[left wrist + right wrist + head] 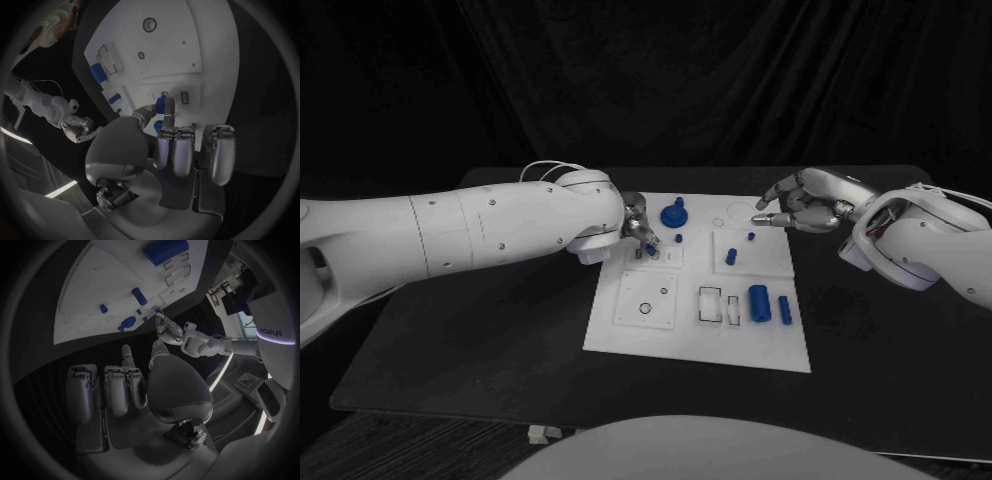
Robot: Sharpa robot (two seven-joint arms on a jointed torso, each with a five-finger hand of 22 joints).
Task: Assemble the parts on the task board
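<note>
Head view: left arm reaches across the black worktop w/ its hand low over the far-left part of the white task board. Its fingers point down and pinch a small blue part, above the board. A big blue knob part stands just past the left hand. Right hand hangs above the board's far right corner, fingers curled in a bit but apart, nothing in it. Below the right hand: a short blue peg, then a fat blue cylinder and a thin blue bar, lying side by side.

Left wrist view: left hand has the thumb and one finger closed on the small blue part, above the board. Other fingers are bent down, side by side.

Right wrist view: right hand holds nothing. Fingers folded loosely, one sticking out toward the board. The left hand is at the board's edge across from it.
</note>
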